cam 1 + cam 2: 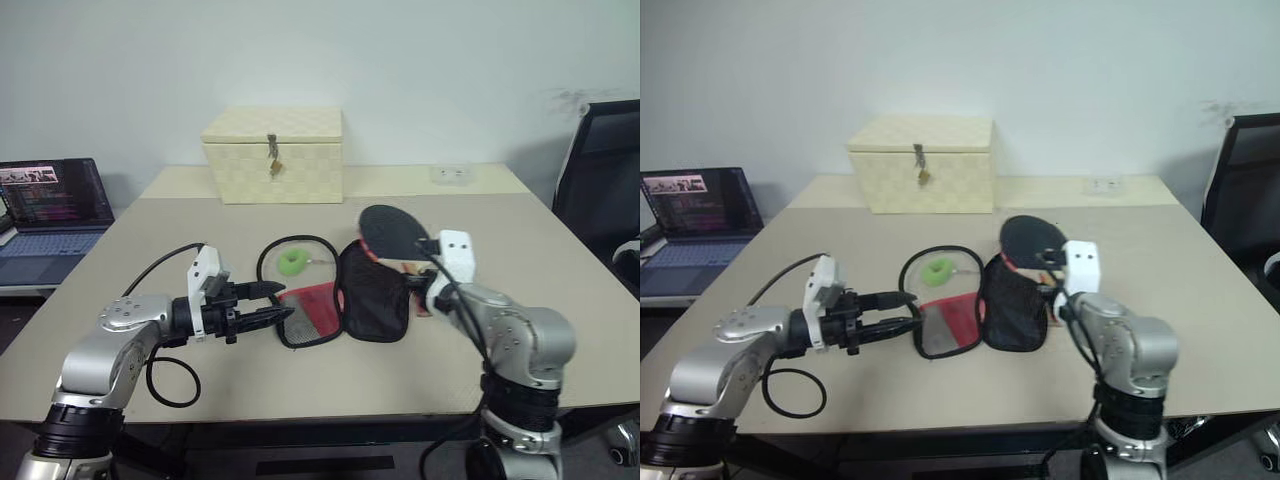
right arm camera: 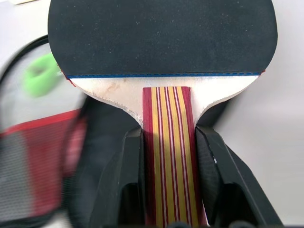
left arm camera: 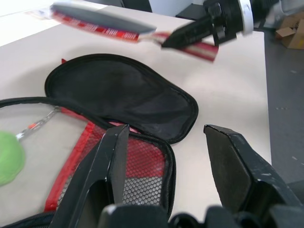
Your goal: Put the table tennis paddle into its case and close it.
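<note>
Right wrist view: the table tennis paddle (image 2: 161, 42) is clamped by its striped handle in the right hand (image 2: 167, 180) and held above the case (image 1: 345, 297), which lies unzipped on the table (image 1: 560, 300), while in the eye views the left hand (image 1: 262, 304), fingers apart, is kept at the case's edge, probably to steady it.
</note>
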Robot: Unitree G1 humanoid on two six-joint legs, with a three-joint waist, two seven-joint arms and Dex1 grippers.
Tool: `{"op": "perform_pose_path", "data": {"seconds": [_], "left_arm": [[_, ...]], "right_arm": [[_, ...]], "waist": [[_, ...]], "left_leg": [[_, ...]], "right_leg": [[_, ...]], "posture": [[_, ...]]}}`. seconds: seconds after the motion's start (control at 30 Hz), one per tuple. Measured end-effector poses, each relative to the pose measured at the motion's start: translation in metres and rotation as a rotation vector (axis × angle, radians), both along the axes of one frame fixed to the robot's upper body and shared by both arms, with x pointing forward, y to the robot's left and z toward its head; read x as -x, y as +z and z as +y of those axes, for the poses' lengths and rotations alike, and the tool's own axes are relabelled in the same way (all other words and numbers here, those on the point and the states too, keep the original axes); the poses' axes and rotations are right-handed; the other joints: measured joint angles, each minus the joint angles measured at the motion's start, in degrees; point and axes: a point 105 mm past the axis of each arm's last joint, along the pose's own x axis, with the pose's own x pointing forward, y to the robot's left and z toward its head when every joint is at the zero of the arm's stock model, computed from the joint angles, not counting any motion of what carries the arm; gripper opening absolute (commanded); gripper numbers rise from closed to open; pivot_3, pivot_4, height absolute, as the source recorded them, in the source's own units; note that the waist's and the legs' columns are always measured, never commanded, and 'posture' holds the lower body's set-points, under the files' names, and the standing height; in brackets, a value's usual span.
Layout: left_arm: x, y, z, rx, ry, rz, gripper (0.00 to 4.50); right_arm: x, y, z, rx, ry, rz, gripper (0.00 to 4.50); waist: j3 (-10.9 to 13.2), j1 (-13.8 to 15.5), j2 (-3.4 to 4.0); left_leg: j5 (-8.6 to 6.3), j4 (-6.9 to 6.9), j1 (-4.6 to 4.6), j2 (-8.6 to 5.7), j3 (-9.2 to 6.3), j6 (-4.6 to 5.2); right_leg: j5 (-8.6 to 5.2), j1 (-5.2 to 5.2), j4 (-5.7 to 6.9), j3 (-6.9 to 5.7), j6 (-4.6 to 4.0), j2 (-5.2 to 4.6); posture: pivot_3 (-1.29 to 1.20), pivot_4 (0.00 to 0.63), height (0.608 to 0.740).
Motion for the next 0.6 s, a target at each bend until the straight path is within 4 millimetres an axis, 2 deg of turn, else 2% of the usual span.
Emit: {"op": "perform_pose_path", "data": {"seconds": [0.07,0.13,0.33,0.6], "left_arm": [[0.001,-0.001,0.0,-0.002,0.007,0.002,2.74],[0.003,-0.002,-0.001,-0.004,0.003,0.001,2.74],[0.004,-0.002,0.0,-0.003,0.016,0.002,2.74],[0.005,0.0,0.0,-0.007,0.02,-0.006,2.74]], "right_arm": [[-0.004,-0.007,0.012,-0.02,0.002,0.023,1.06],[-0.008,-0.013,0.015,-0.018,-0.007,0.035,1.06],[-0.018,-0.024,0.016,-0.015,-0.035,0.043,1.06],[-0.019,-0.04,0.018,0.012,-0.039,0.066,1.06]], "waist": [[0.0,0.0,0.0],[0.0,0.1,0.0],[0.0,-0.1,0.0],[0.0,-0.2,0.0]], "left_leg": [[0.0,0.0,-0.01,-0.01,0.0,0.0],[0.0,0.0,-0.03,-0.03,-0.01,0.0],[0.0,-0.02,-0.01,-0.01,0.01,0.0],[0.0,-0.03,-0.01,0.0,-0.01,0.0]], "right_leg": [[0.0,0.0,-0.01,0.0,0.0,-0.01],[0.0,0.0,-0.03,-0.01,0.0,-0.02],[-0.01,-0.02,-0.02,-0.02,-0.01,-0.02],[-0.02,-0.02,-0.01,-0.02,-0.05,-0.02]], "posture": [[0.0,0.15,0.74],[0.0,0.15,0.74],[0.0,0.15,0.74],[0.0,0.15,0.74]]}}
